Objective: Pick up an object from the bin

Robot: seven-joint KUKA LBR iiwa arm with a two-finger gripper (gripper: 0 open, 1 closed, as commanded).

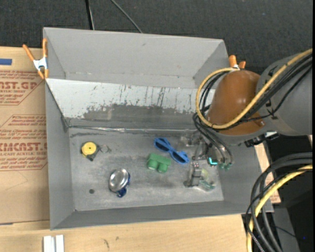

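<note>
Scuffed grey metal bin [58, 156] on a wooden tabletop [147, 235]. Its four walls slope down to a small flat bottom, so your working room is tighter than the rim suggests.

Gripper [196, 173] sits low at the right end of that bottom, under the orange wrist cover [236, 101] and looped yellow-black cables [202, 96]. You can't tell from this angle whether it's wide or narrow, and nothing is visibly held.

Just beside its tip, toward the front-right corner, lies a small pale greenish piece [207, 183]; it's too small to call the shape. It's near the foot of both the right and front walls, so you have little margin on those two sides.

Left of the gripper:
- A blue plastic elongated two-loop piece [171, 150] lies diagonally with its lower end near the gripper. Can't tell if they touch.
- A green two-lobed block [158, 163] is just beside the blue piece.

Well apart, further left:
- A shiny silver round thing with a blue edge [118, 180] is near the front wall.
- A small yellow round disc [88, 149] is near the left wall.

Your open room is the bare strip along the back wall, plus the gap between the silver thing and the green block.
</note>
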